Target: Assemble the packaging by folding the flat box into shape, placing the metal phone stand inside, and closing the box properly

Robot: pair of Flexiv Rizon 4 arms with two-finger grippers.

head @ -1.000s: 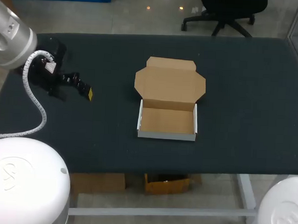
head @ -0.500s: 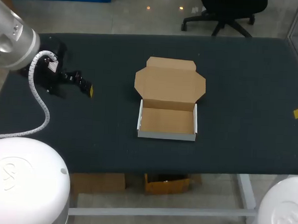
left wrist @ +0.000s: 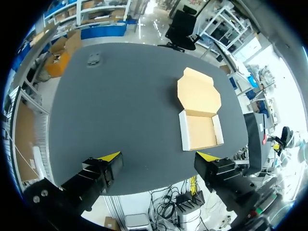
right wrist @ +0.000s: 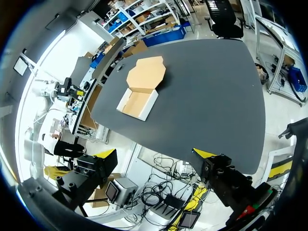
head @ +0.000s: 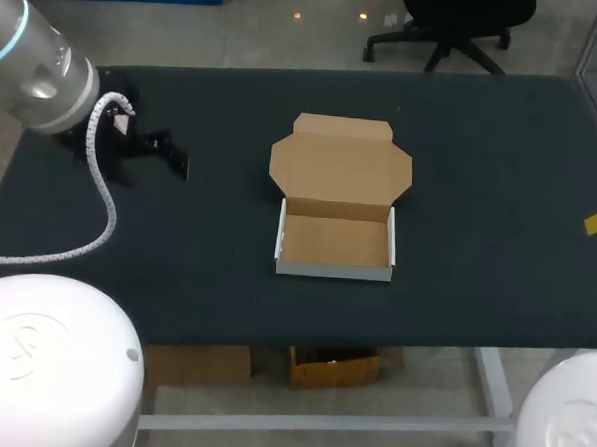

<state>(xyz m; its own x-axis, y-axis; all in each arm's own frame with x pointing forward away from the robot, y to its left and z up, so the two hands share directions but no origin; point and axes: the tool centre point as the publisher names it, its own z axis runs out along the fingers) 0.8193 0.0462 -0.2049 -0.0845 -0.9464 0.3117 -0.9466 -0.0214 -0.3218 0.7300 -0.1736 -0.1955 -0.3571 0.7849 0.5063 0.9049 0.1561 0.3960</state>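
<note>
The cardboard box [head: 338,201] lies mid-table, its shallow tray [head: 335,243] folded up with white outer walls and its brown lid [head: 342,166] spread flat behind it. The tray is empty. The metal phone stand shows only in the wrist views. My left gripper [head: 174,157] hangs over the table's far left, well clear of the box. In the left wrist view this gripper [left wrist: 159,156] is open and empty, with the box [left wrist: 199,113] ahead of it. My right gripper [right wrist: 155,154] is also open and empty, off the table's edge and far from the box [right wrist: 142,86]. Only one of its yellow fingertips [head: 596,222] shows in the head view.
The black table [head: 481,173] stretches bare around the box on all sides. The metal phone stand [left wrist: 94,58] sits near the table's far left corner, seen only in the wrist views. The left arm's white cable [head: 99,203] hangs over the table's left part.
My left arm has swung toward the far left of the table, and its yellow tip no longer shows in the head view. The right gripper's tip has crept slightly inward. The box has not moved.
</note>
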